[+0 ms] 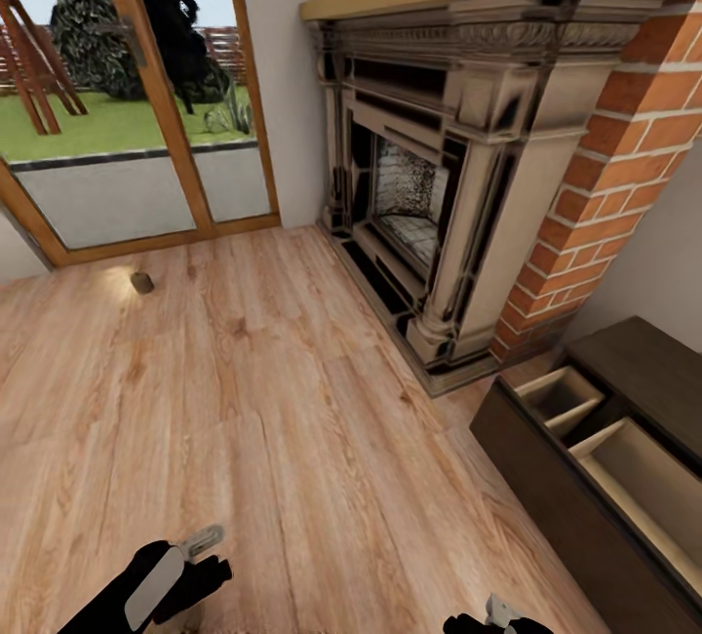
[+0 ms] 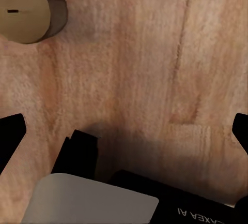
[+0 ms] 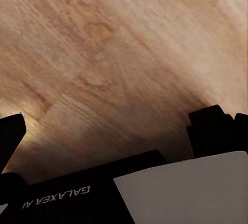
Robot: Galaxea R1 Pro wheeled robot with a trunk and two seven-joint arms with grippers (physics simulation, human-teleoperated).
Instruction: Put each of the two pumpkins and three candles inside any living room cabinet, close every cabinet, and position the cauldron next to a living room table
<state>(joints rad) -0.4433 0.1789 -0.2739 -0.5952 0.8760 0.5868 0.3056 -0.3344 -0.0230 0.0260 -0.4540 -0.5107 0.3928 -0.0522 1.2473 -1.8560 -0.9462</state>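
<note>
A stubby beige candle [image 2: 23, 9] with a small wick stands on the wood floor, ahead of my left gripper [image 2: 124, 131] and off to one side. That gripper is open with bare floor between its fingers, and it hangs low at the head view's bottom left [image 1: 207, 556]. Another small cylinder, apparently a candle [image 1: 142, 283], lies on the floor near the glass door. The dark-brown cabinet [image 1: 546, 478] stands at the right with one wide drawer pulled out, its pale insides [image 1: 564, 395] bare. My right gripper [image 3: 124, 125] is open over the floor. The pumpkins and cauldron are out of view.
An ornate grey fireplace surround [image 1: 458, 176] with a brick chimney [image 1: 624, 185] fills the far right wall. A wood-framed glass door [image 1: 136, 107] to the garden closes the far left. Open wood floor [image 1: 292, 400] lies between me, the door and the cabinet.
</note>
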